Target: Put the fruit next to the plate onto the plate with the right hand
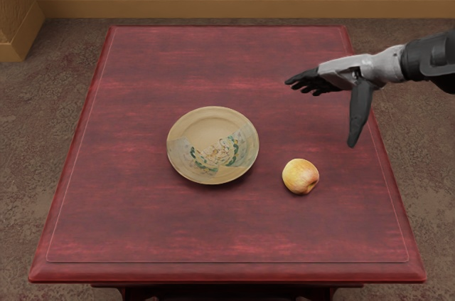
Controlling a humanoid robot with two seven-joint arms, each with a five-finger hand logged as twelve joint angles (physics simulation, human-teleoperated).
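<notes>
Right now the fruit, a round yellow-and-red thing like a peach, sits on the worktop just beside the plate, on the plate's right and a little nearer the front edge. It does not touch the rim. The plate has nothing in it.

The right hand comes in from the right edge and hangs above the back right part of the worktop, well apart from the fruit. Its fingers are stretched out loosely toward the left, and the thumb points down. It holds nothing. The left arm does not show.

From the hand, the fruit lies toward the front edge and slightly to the left, so the coming move is probably a reach forward and down. The fruit is nearly round, with no long axis to line up with, so a grasp from above should do. Being round, it may roll if nudged. The carry to the plate is then a short move leftward.
</notes>
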